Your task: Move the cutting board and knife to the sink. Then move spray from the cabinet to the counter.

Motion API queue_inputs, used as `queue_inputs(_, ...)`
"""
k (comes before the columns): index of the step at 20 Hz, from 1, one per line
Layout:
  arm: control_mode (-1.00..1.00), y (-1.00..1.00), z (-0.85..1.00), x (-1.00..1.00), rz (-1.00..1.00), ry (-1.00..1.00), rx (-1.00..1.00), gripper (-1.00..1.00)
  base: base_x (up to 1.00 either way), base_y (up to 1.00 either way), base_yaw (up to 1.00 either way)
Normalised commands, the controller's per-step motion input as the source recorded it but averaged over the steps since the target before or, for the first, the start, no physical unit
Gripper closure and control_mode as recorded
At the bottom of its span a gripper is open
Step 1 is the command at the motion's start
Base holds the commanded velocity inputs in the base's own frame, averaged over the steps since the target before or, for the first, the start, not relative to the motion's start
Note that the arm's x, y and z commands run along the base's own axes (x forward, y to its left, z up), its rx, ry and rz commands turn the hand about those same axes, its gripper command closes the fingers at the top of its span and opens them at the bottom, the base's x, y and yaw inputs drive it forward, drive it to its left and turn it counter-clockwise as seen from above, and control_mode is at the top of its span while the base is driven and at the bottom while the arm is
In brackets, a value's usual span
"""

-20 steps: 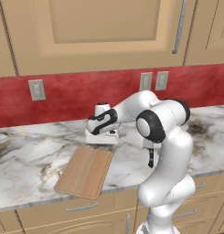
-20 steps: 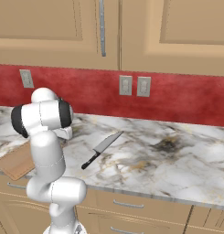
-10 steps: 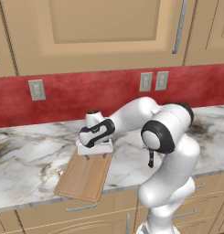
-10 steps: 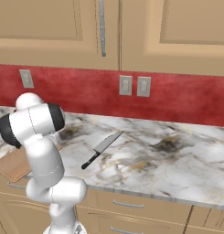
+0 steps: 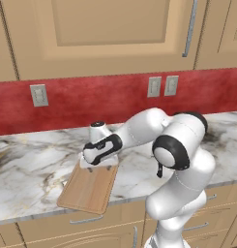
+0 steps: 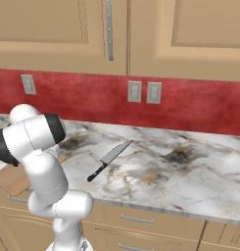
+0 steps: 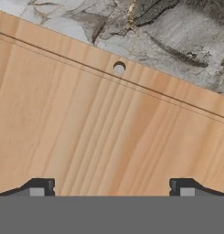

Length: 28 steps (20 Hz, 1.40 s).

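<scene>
Lowered tool spread, directly above cutting board

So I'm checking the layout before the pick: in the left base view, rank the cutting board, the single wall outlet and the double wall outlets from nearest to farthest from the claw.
1. The cutting board, directly beneath the open claw.
2. The single outlet, on the wall to its upper left.
3. The double outlets, on the wall farther right.

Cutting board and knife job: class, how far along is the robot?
Done: nothing; the cutting board and the knife both lie on the counter. In hand: the open gripper hangs just above the board's far end. Left: both moves, then the spray.
</scene>
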Motion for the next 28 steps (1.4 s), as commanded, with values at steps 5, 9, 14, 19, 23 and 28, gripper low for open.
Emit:
queue_inputs(5, -1.0, -0.05, 0.0, 0.53, -0.01, -0.09, 0.03, -1.0, 0.0, 0.0, 0.0)
queue_inputs(9, -1.0, -0.17, 0.0, 0.61, -0.02, -0.05, 0.04, -1.0, 0.0, 0.0, 0.0)
queue_inputs(14, -1.0, -0.31, 0.0, 0.62, -0.02, 0.0, 0.03, -1.0, 0.0, 0.0, 0.0)
queue_inputs(19, -1.0, -0.14, 0.0, 0.43, -0.04, 0.0, 0.01, -1.0, 0.0, 0.0, 0.0)
queue_inputs(23, -1.0, 0.0, 0.0, 0.24, -0.04, 0.0, 0.0, -1.0, 0.0, 0.0, 0.0)
queue_inputs(28, -1.0, 0.01, 0.0, 0.09, -0.04, -0.01, 0.0, -1.0, 0.0, 0.0, 0.0)
